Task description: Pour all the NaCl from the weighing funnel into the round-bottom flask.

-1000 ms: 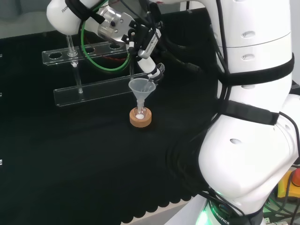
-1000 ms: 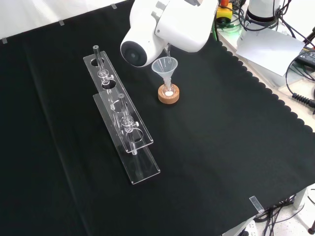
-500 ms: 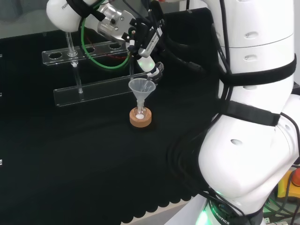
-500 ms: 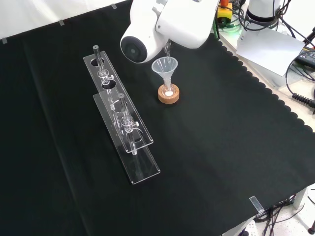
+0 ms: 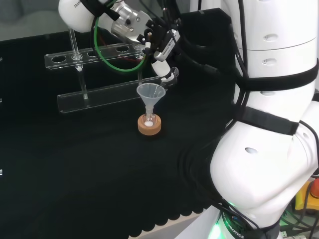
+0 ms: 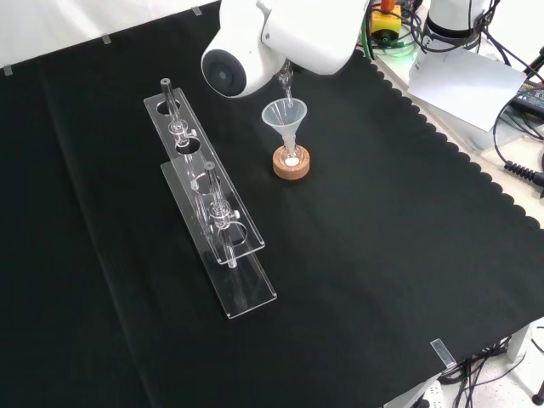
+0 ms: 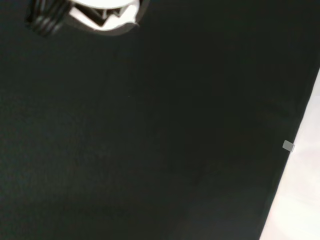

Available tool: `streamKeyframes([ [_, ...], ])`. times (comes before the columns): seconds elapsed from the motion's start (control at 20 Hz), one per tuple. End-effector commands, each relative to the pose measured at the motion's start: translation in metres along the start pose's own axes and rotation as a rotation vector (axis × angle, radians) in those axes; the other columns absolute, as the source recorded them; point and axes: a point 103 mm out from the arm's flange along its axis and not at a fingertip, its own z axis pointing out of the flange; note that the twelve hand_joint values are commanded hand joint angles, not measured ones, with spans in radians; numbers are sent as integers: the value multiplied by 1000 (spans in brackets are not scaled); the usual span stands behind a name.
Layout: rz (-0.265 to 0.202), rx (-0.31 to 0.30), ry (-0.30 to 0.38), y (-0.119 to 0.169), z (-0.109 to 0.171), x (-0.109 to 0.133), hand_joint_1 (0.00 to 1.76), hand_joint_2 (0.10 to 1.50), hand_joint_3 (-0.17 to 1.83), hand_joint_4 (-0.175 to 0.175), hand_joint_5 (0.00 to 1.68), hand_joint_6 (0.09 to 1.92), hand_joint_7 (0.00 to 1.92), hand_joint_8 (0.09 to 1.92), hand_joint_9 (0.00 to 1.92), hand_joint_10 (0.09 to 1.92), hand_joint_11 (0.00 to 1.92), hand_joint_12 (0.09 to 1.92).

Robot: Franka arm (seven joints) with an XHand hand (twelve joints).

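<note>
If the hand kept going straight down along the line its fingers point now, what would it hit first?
Most likely the wide mouth of the clear funnel, which sits just below the hand in the flask on the cork ring. How exactly they line up in depth is unclear.

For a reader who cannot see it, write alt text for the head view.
A clear funnel stands in a small flask on a cork ring at the middle of a black cloth, with the robot's hand just above the funnel's rim. A clear rack stands behind, and the arm's white links rise at the right.
</note>
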Motion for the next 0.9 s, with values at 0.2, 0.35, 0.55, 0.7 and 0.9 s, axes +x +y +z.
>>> streamKeyframes([
  [0.2, -21, -53, 59, 6, 13, -12, 1084, 674, 739, 175, 1137, 947, 409, 620, 678, 549, 325, 1324],
  [0.35, -28, -81, 83, 8, 19, -16, 1083, 675, 739, 175, 1136, 949, 409, 620, 682, 551, 328, 1324],
  [0.55, -42, -138, 133, 9, 26, -23, 1082, 677, 738, 175, 1133, 953, 409, 619, 686, 553, 333, 1325],
  [0.7, -55, -180, 169, 11, 31, -27, 1081, 678, 738, 175, 1131, 956, 409, 619, 689, 553, 335, 1324],
  [0.9, -68, -237, 207, 11, 35, -30, 1081, 679, 737, 175, 1129, 959, 410, 619, 692, 554, 336, 1323],
])
